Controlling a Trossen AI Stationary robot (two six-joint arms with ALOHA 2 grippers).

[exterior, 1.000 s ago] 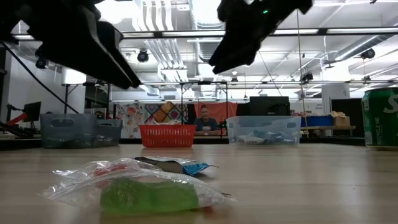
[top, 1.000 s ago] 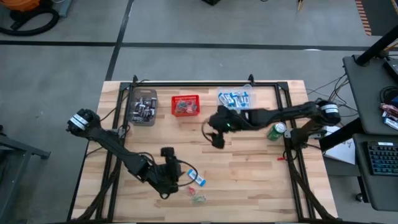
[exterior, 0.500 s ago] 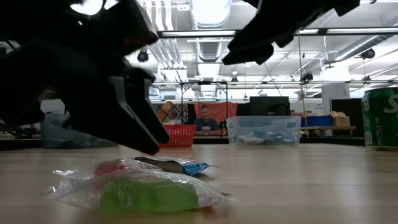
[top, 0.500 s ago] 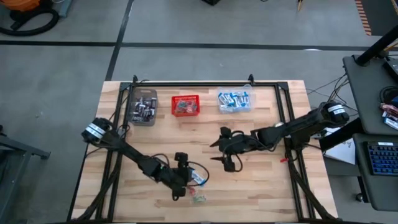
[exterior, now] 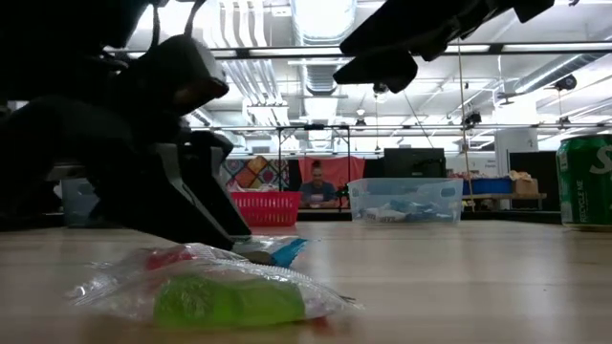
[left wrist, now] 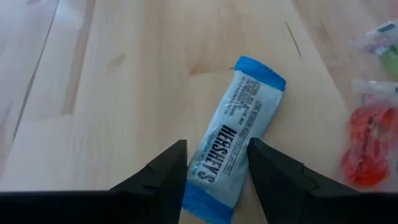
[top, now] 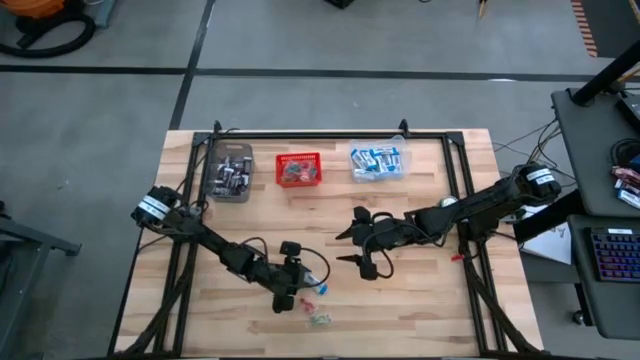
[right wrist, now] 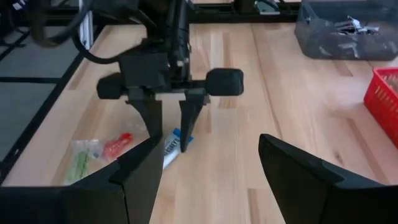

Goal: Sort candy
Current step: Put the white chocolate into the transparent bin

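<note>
A blue-and-white candy packet (left wrist: 239,134) lies flat on the wooden table near its front. My left gripper (left wrist: 217,171) is down over it, open, with one finger on each side of the packet's nearer end. In the high view the gripper (top: 303,288) and the packet (top: 317,287) are at the front middle. A green (exterior: 229,298) and a red (left wrist: 364,146) piece in clear wrappers lie just beside the packet. My right gripper (top: 343,246) hangs open above mid-table with nothing between its fingers. My left gripper's fingers (left wrist: 168,177) come slanting down from the table's left and stand along the packet's two long edges (left wrist: 202,168), near one end. The packet lies flat on the table. I cannot tell whether the fingers touch it.
Along the far edge stand a clear bin of dark bars (top: 230,173), a red mesh basket (top: 298,169) and a clear bin of blue packets (top: 378,161). A green can (exterior: 585,182) stands at the right. A person sits beyond the table (exterior: 316,183).
My left gripper has come down and toward the table's right onto the blue-and-white packet, tipping more steeply. My right gripper has swung from beside the far blue-packet bin toward the near edge to mid-table, then kept still. The candy has not moved.
</note>
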